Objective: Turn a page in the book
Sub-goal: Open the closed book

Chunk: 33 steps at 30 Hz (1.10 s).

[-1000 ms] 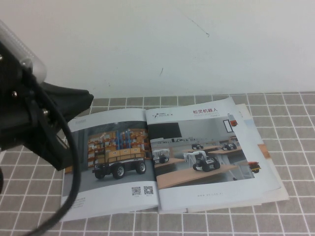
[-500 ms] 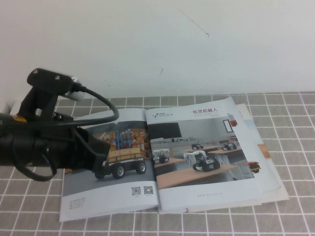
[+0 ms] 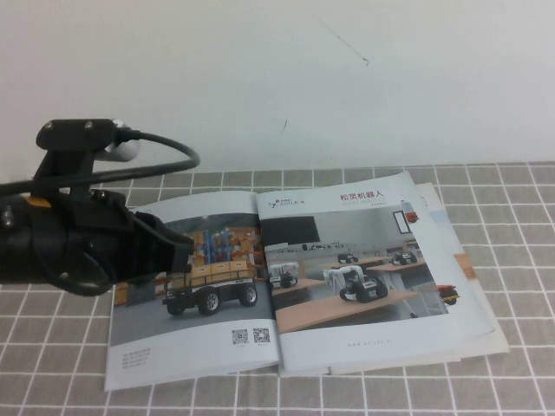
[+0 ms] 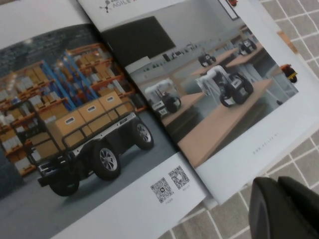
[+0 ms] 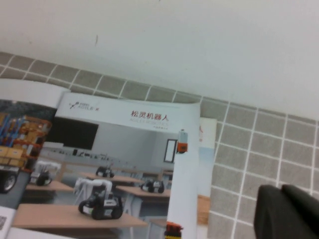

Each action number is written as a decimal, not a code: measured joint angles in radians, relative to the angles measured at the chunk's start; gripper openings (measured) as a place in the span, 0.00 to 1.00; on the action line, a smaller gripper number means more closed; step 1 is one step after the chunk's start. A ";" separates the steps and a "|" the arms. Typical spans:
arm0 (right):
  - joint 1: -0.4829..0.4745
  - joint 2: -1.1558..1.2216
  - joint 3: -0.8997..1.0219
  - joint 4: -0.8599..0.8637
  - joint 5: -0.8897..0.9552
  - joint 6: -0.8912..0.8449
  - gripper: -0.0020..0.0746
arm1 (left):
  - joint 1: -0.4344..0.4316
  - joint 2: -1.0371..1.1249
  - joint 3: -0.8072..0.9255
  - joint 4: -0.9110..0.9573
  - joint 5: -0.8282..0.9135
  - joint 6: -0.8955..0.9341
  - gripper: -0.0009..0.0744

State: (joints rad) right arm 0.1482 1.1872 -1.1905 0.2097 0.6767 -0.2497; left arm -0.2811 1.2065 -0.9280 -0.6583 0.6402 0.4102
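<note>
The book (image 3: 199, 347) lies open on the checked cloth. Its left sheet (image 3: 208, 277) shows a wheeled warehouse vehicle and QR codes. The page (image 3: 355, 260) with small robots on wooden desks under a Chinese heading lies flat on the right; it also shows in the left wrist view (image 4: 219, 94) and the right wrist view (image 5: 124, 159). My left gripper (image 3: 180, 251) hovers over the left sheet, shut and empty, its fingers pressed together (image 4: 277, 186). My right gripper (image 5: 281, 191) is shut and empty above the cloth, right of the book's fanned edges, and out of the high view.
Grey checked cloth (image 3: 520, 381) covers the table around the book. A white wall (image 3: 347, 78) rises close behind the book's far edge. Uneven lower pages (image 3: 473, 286) stick out on the book's right side. The left arm's cable (image 3: 165, 152) loops above it.
The left arm has swung from close to the camera at the left edge to a spot over the book's left sheet. The book and page have not moved.
</note>
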 joint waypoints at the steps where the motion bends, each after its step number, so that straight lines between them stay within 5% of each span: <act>1: 0.000 0.012 0.000 0.014 0.012 -0.002 0.02 | 0.000 0.010 0.000 -0.005 -0.012 0.000 0.01; 20: 0.002 0.323 0.021 0.283 0.046 -0.424 0.04 | 0.000 0.493 -0.031 -0.492 -0.136 0.432 0.01; 29: 0.002 0.508 0.021 0.338 0.018 -0.450 0.37 | 0.000 0.630 -0.155 -0.518 -0.129 0.511 0.01; 33: 0.002 0.572 0.021 0.389 0.016 -0.499 0.44 | 0.000 0.669 -0.179 -0.520 -0.127 0.517 0.01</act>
State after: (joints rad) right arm 0.1505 1.7594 -1.1694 0.5984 0.6929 -0.7485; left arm -0.2811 1.8760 -1.1072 -1.1783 0.5137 0.9276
